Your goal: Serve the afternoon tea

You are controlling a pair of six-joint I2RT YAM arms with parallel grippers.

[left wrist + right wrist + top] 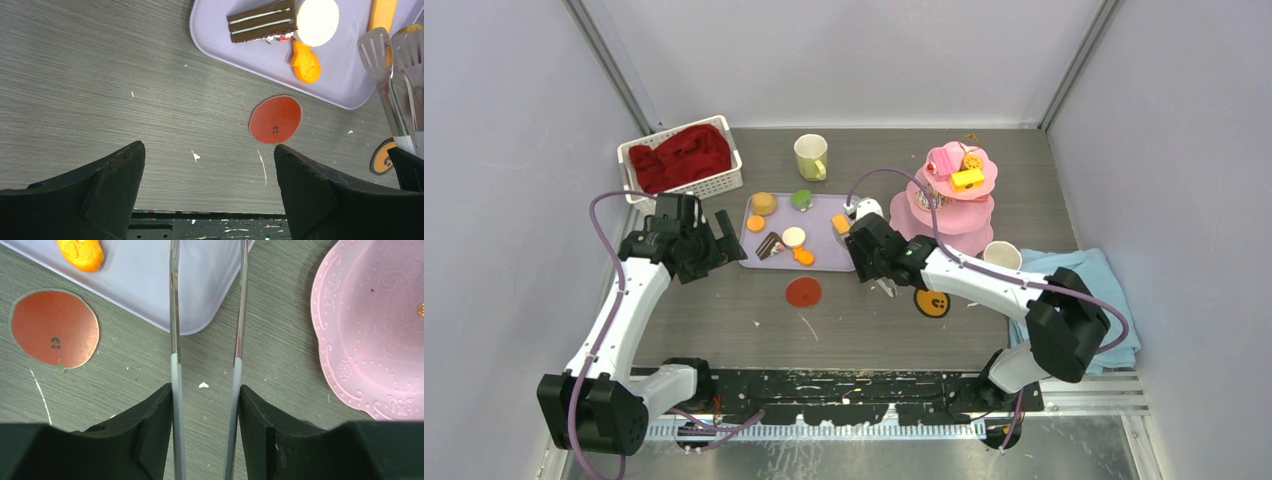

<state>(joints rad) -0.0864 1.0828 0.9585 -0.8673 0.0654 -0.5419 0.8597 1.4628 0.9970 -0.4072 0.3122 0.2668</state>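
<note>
Toward the arm bases: a red disc, flat on the table just off the tray's near edge.

Item, right gripper: clamped on a pair of metal tongs, whose blades are held apart over the near right corner of the lavender tray.

Item, left gripper: jaws wide apart, nothing held, hung beside the tray's left edge.

Item, sweets on the tray: a chocolate cake slice, a cream round, an orange fish-shaped sweet and others, none yet lifted.

Item, pink three-tier stand: just right of the tray, top tier loaded.

Item, yellow-green mug: farthest back.

Hazards noted: the flat sweets may be pushed about rather than pinched, or dropped in transit. The tongs may be twisted in the fingers under an uneven squeeze. The stand may be struck by the nearby right arm and its top load spilled.
</note>
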